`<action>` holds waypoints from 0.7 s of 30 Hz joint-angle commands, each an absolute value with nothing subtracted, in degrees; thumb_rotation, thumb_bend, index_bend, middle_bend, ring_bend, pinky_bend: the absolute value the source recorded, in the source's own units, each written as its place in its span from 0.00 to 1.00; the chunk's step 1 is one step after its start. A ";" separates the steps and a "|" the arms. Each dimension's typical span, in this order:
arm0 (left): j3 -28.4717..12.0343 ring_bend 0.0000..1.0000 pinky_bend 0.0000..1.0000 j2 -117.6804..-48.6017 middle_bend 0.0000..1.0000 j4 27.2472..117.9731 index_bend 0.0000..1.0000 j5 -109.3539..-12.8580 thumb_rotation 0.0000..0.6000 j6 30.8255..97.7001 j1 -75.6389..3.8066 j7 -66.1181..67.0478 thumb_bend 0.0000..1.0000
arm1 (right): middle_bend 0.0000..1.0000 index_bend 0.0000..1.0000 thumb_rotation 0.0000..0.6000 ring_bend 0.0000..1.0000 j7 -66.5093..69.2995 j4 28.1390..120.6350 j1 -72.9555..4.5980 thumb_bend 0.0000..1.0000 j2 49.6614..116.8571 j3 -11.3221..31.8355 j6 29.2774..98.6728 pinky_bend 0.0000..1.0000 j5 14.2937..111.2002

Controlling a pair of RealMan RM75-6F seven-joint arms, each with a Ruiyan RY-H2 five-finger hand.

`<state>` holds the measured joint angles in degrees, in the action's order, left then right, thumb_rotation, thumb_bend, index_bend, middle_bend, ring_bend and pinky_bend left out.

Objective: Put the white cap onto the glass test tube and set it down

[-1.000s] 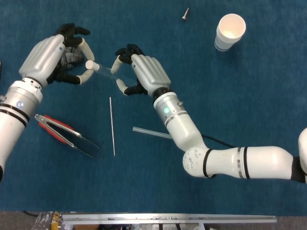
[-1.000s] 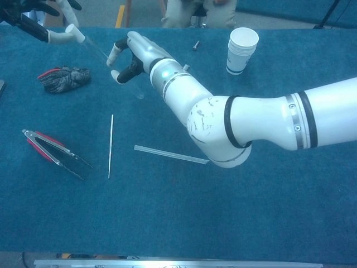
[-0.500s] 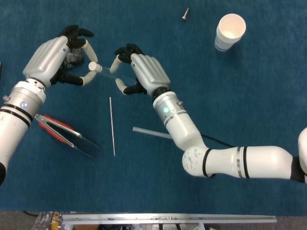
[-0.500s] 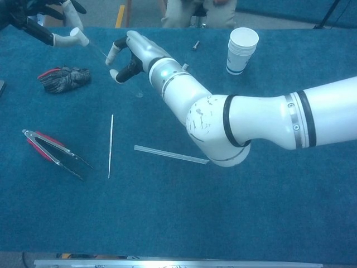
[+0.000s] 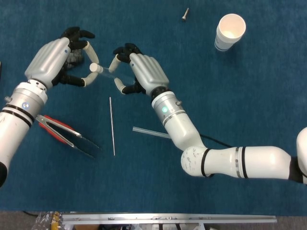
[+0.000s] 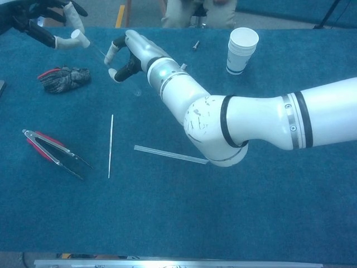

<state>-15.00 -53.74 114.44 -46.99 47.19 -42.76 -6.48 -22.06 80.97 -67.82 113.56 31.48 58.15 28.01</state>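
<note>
While both hands hang over the far-left part of the blue table (image 5: 230,143), this looks like the capping step itself: the left hand (image 5: 55,60) pinches the white cap (image 5: 95,68) between its fingertips, and the right hand (image 5: 144,72) pinches the glass test tube (image 5: 108,73), which runs from its fingers leftward to the cap. From the head view the cap seems to sit right at the tube's open end, but I honestly can't tell if it's already seated or just touching, since the glass is nearly invisible against the cloth. In the chest view the cap (image 6: 80,38) and tube are clearly up off the table. My guess at the next move: keep the two lined up, push them together along the tube's axis, then have one hand let go and lay the capped tube down, probably clear of the thin rod (image 5: 112,125) and the red pliers (image 5: 64,134) nearer in.
</note>
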 commanded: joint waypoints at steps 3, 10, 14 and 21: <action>-14.72 0.00 0.00 -52.68 0.13 114.38 0.43 -47.52 1.00 46.40 -42.60 -6.37 0.32 | 0.22 0.64 1.00 0.06 -24.45 81.98 -68.04 0.38 112.11 30.74 58.15 0.28 27.20; -13.58 0.00 0.00 -49.86 0.05 113.62 0.24 -51.21 1.00 45.45 -41.87 -4.86 0.32 | 0.22 0.64 1.00 0.06 -30.81 85.58 -68.45 0.38 107.61 28.45 58.33 0.28 24.69; -12.50 0.00 0.00 -49.53 0.05 112.38 0.24 -54.88 1.00 47.57 -40.39 -3.44 0.32 | 0.22 0.64 1.00 0.06 -34.33 88.37 -68.20 0.38 104.66 26.02 58.29 0.28 22.96; -9.85 0.00 0.00 -50.34 0.05 108.96 0.24 -62.96 1.00 53.46 -36.29 -1.48 0.32 | 0.22 0.64 1.00 0.06 -39.12 91.46 -68.26 0.38 100.72 22.16 58.22 0.28 19.84</action>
